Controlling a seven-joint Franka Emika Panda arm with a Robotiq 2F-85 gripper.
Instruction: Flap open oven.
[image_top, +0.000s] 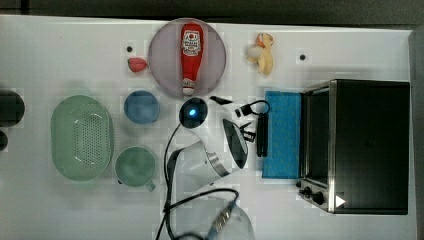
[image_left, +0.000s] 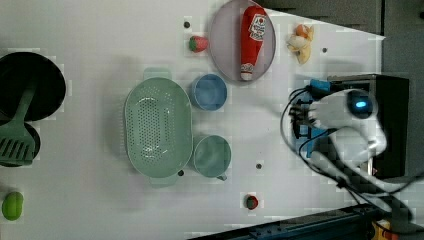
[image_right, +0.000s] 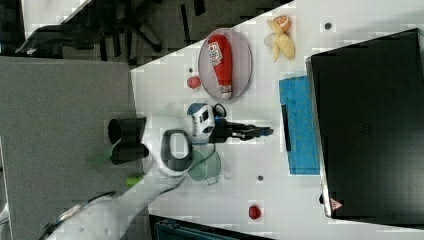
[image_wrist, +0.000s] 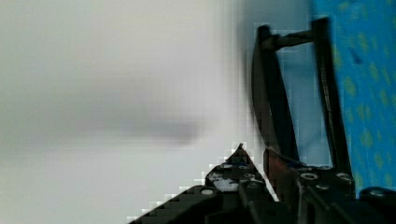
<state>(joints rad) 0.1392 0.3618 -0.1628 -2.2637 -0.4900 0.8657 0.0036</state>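
Observation:
The oven (image_top: 370, 145) stands at the top view's right, black top up, knobs at its front corner. Its blue-tinted glass door (image_top: 282, 135) lies flapped down flat towards the table's middle. The dark bar handle (image_top: 262, 135) runs along the door's free edge. My gripper (image_top: 250, 131) hangs just beside that handle, on the side away from the oven. In the wrist view my gripper (image_wrist: 256, 156) has its fingertips a narrow gap apart, with bare table showing between them. The handle (image_wrist: 271, 93) passes close by the outer finger. In the right view the gripper (image_right: 267, 131) stops short of the handle (image_right: 285, 127).
A plate (image_top: 165, 70) bearing a ketchup bottle (image_top: 191, 55) lies behind the arm, with a toy strawberry (image_top: 137, 64) and a plush toy (image_top: 262, 52) nearby. A blue bowl (image_top: 142, 107), a green cup (image_top: 135, 167) and a green colander (image_top: 82, 137) sit at the top view's left.

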